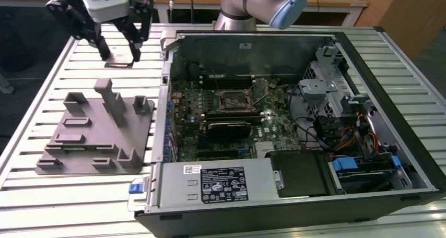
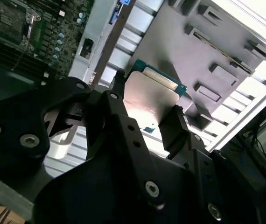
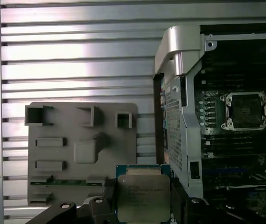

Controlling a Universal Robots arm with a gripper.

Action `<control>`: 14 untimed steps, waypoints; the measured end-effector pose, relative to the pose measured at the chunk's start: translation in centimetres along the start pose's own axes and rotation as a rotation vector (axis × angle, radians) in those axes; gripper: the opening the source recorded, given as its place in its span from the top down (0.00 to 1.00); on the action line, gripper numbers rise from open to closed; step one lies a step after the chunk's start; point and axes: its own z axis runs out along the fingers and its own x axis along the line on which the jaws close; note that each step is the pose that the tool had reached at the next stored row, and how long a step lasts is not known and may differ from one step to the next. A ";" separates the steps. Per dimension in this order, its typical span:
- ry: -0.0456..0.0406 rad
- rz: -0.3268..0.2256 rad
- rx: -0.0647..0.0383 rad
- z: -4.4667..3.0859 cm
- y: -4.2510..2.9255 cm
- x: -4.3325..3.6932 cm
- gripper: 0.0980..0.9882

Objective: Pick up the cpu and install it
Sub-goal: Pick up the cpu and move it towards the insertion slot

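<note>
Pale metal slats make up the counter (image 1: pixel 83 196), which carries an open computer case (image 1: pixel 279 217) and, on the exterior view's left of it, a grey plastic tray (image 1: pixel 91 144) with upright pegs. Above the counter, past the far end of the tray, hangs the hand (image 1: pixel 120 54), clenched on the cpu (image 3: pixel 143 196).

In both wrist views the chip sits between the two black fingers (image 2: pixel 172 126), which press on opposite edges. Its silver lid faces the first wrist camera, and a thin green rim shows along one side. It looks lifted clear of the tray and the counter, and well apart from the motherboard socket (image 3: pixel 245 111), which lies open inside the case.

As a thing to handle, the cpu is probably light and quite stiff, so a modest squeeze should carry it. The smooth metal lid and thin edges offer little purchase, so it could slip or tilt if pinched unevenly. The underside contacts are likely delicate, and so is the socket. The edges, where the fingers now sit, seem the right place to hold it.
</note>
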 end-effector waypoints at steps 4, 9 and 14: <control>0.0014 0.000 0.000 0.02 0.07 -1.34 0.50; 0.0035 0.000 0.000 0.03 0.16 -3.08 0.50; 0.0059 0.000 0.000 0.05 0.24 -4.91 0.50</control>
